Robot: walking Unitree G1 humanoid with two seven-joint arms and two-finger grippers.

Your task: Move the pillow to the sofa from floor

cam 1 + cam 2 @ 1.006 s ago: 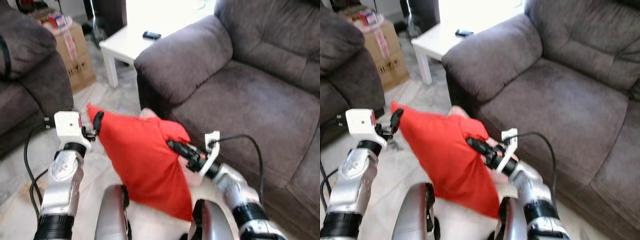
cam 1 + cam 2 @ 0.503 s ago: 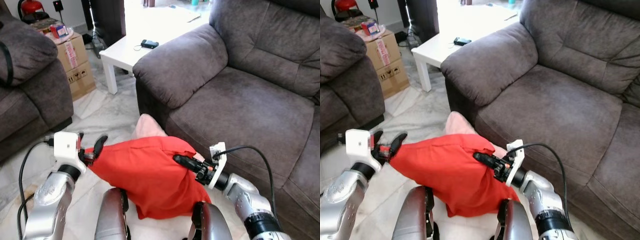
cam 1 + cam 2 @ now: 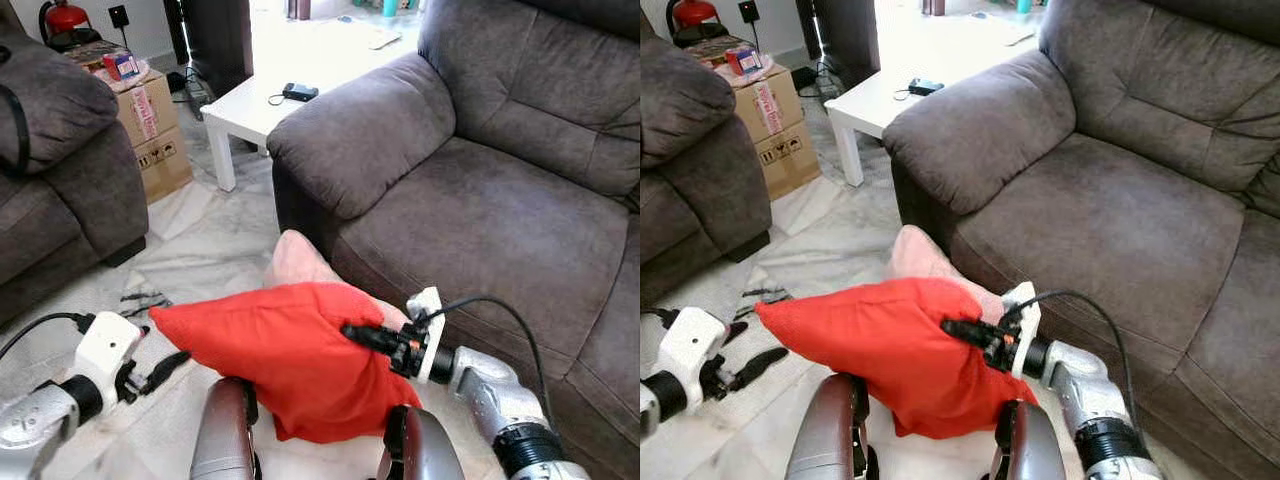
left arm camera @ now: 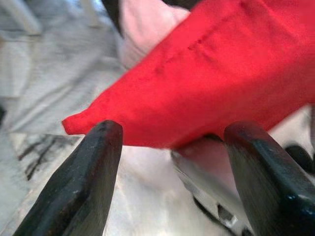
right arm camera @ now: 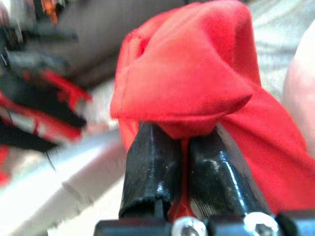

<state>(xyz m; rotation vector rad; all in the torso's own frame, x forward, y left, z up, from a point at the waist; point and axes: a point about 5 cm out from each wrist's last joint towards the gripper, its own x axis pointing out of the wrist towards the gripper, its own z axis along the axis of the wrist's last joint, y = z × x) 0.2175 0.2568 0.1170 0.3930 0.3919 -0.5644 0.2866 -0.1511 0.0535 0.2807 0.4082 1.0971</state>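
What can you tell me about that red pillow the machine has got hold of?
The red pillow is a soft, plain cloth cushion with pointed corners. The right hand is shut on a bunched fold of its fabric. The left hand is open, just clear of the pillow's pointed corner. The pillow hangs low over the pale floor before the grey sofa, with a pink pillow behind it.

Bright daylight from the far side of the room, washing out the white table [image 3: 262,95] top with glare. Soft shadow under the sofa [image 3: 480,180] arm. Head views sharp. Wrist views blurred: close black fingers [image 4: 88,182] out of focus, red pillow [image 5: 197,98] soft, background smeared.
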